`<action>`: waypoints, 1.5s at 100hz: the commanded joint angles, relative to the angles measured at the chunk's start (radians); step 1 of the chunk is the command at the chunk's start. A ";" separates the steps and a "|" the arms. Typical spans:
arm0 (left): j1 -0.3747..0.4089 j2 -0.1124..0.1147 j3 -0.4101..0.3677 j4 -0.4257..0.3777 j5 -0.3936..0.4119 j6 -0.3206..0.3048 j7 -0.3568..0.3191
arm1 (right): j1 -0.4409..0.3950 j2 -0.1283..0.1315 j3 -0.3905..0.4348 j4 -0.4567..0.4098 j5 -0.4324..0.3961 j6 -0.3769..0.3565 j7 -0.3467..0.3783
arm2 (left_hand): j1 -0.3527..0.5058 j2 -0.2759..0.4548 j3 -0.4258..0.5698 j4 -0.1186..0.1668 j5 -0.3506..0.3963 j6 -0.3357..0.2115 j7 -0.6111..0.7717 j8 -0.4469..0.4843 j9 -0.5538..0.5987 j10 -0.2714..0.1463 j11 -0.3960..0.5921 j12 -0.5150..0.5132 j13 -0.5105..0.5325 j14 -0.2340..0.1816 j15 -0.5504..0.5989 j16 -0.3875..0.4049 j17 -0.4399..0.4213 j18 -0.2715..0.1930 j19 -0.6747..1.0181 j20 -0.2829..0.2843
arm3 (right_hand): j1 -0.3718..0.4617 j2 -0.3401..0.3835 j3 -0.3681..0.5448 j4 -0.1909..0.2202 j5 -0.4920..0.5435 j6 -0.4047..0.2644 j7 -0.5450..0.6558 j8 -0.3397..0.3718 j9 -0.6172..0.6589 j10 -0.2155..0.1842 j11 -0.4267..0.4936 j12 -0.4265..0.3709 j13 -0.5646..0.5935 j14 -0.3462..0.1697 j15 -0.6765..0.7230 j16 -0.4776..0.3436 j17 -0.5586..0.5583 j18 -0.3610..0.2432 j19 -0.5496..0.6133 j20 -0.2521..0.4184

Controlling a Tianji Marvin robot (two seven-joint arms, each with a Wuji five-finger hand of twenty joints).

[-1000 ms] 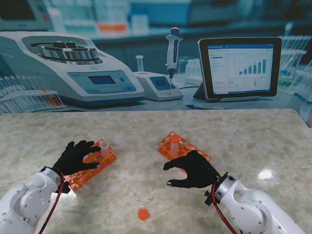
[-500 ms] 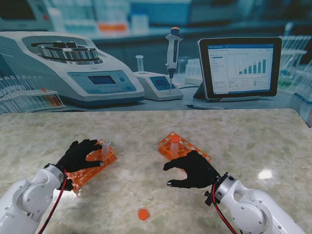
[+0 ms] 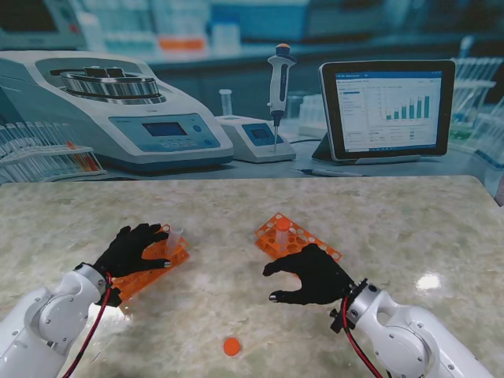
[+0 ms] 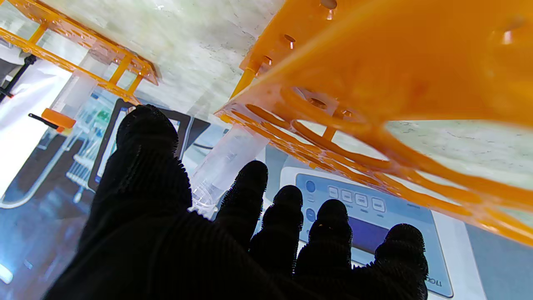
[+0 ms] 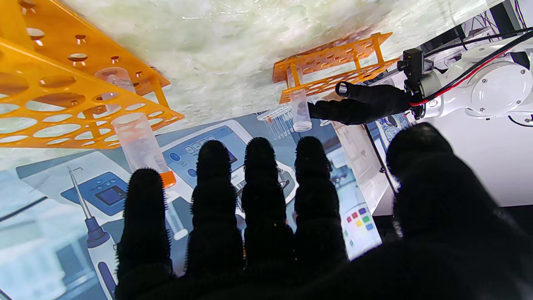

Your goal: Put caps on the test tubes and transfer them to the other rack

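Uncapped test tube [image 3: 174, 239] beside left hand [image 3: 135, 250]

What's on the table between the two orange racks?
Nothing: in the stand view, bare marble table separates the left orange tube rack from the right orange tube rack. The loose orange cap lies nearer to me, outside that stretch.

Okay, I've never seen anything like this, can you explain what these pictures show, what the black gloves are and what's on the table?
The black gloves are a robot's two five-finger hands on white arms. One camera looks down from the robot's stand; two more sit on the wrists, so their pictures appear upside down. On the marble table stand two orange racks. The left hand hovers over the left rack, fingers spread beside an uncapped tube, not gripping it. The right hand is open near the right rack, which holds a capped tube. A loose orange cap lies nearer to me. The lab equipment behind looks like a printed backdrop.
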 commanded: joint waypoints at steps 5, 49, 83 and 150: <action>0.002 -0.002 0.002 -0.004 0.003 -0.009 -0.001 | -0.003 0.000 -0.005 0.001 0.003 -0.001 0.006 | -0.018 -0.011 0.014 0.000 -0.006 -0.069 -0.019 -0.014 -0.022 0.014 -0.016 -0.016 -0.039 -0.022 -0.012 -0.017 -0.011 -0.004 -0.057 -0.028 | -0.032 0.032 -0.014 0.021 -0.018 -0.001 0.000 0.003 -0.004 -0.022 -0.009 0.001 -0.022 -0.024 -0.012 -0.013 -0.020 0.021 -0.003 -0.024; 0.042 0.005 -0.046 -0.050 0.110 0.006 0.012 | 0.000 0.001 -0.011 0.001 0.005 0.000 0.007 | -0.015 -0.008 0.012 0.001 -0.020 -0.055 -0.026 -0.017 -0.047 0.026 -0.026 -0.023 -0.058 -0.021 -0.019 -0.020 -0.012 -0.006 -0.062 -0.038 | -0.031 0.031 -0.013 0.021 -0.017 -0.002 0.000 0.003 -0.004 -0.023 -0.009 0.001 -0.021 -0.024 -0.012 -0.013 -0.020 0.022 -0.003 -0.024; 0.038 0.003 -0.029 -0.064 0.087 0.016 0.004 | -0.003 0.001 -0.008 -0.002 0.007 -0.001 0.011 | -0.030 -0.002 0.010 0.000 -0.043 -0.029 -0.047 -0.023 -0.083 0.038 -0.033 -0.036 -0.081 -0.018 -0.024 -0.027 -0.012 -0.006 -0.065 -0.057 | -0.031 0.031 -0.013 0.021 -0.016 -0.002 0.000 0.003 -0.003 -0.023 -0.008 0.001 -0.022 -0.025 -0.012 -0.013 -0.021 0.022 -0.004 -0.024; 0.065 0.008 -0.035 -0.110 0.057 0.050 -0.060 | 0.006 0.003 -0.007 0.002 0.015 -0.007 0.026 | -0.054 0.017 0.010 -0.001 -0.077 -0.015 -0.067 -0.024 -0.117 0.063 -0.037 -0.050 -0.104 -0.007 -0.031 -0.040 -0.011 -0.006 -0.069 -0.092 | -0.033 0.029 -0.011 0.021 -0.016 -0.002 0.000 0.003 -0.003 -0.024 -0.009 0.001 -0.022 -0.024 -0.012 -0.014 -0.021 0.022 -0.004 -0.024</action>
